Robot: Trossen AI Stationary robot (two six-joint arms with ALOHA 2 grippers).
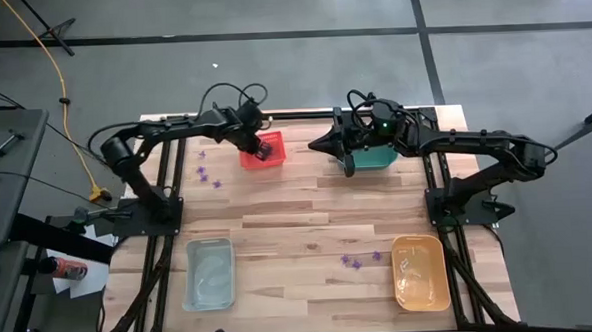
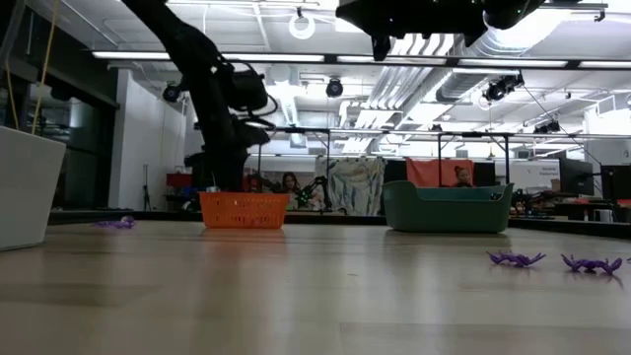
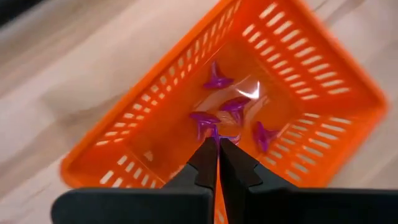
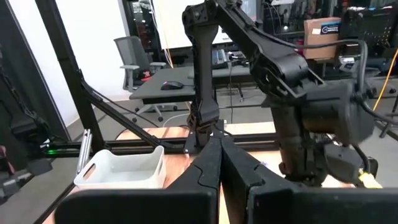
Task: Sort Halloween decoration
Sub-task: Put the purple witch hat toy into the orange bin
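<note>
Both arms reach over the far edge of the desk [image 1: 308, 220], pincers closed, the left one holding a purple trinket, the right one empty.

The left gripper [image 3: 217, 144], fingers pressed together, hangs over the red bin [image 1: 262, 149] near the far edge, where several purple trinkets [image 3: 219, 80] lie inside. The right gripper [image 1: 318, 143], likewise closed, is raised beside the green bin [image 1: 374, 160]. More loose purple trinkets [image 1: 208, 176] lie near the far-left corner and others [image 1: 358, 261] beside the orange bin [image 1: 420, 272] at the near edge; a white bin [image 1: 209, 274] sits near-left.
</note>
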